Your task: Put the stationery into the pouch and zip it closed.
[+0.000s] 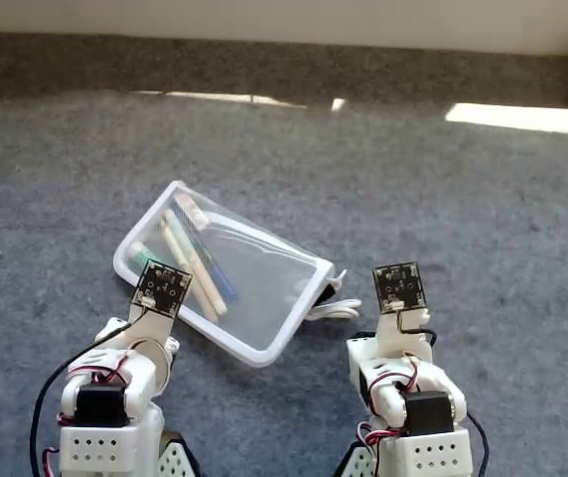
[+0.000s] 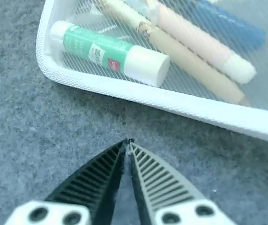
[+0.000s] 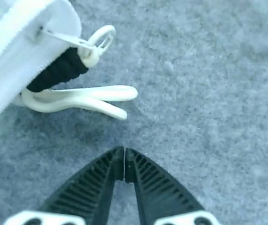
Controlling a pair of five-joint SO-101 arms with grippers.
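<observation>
While lying flat on the carpet (image 1: 483,199), mesh pouch (image 1: 264,288) with glue stick (image 2: 108,54) and pens (image 2: 195,54) inside. Left claw (image 2: 127,141) pinched together, empty, just beside pouch edge by the glue stick. Right claw (image 3: 124,151) likewise pressed tight, near zipper pull (image 3: 99,40), not touching.

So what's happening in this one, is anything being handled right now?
Nothing is held. The left pincer and the right pincer are both shut and empty over the grey carpet, beside the mesh pouch. A glue stick and several pens lie inside it. The zip pull sits at the pouch end near the right pincer, so the zip looks closed.
</observation>
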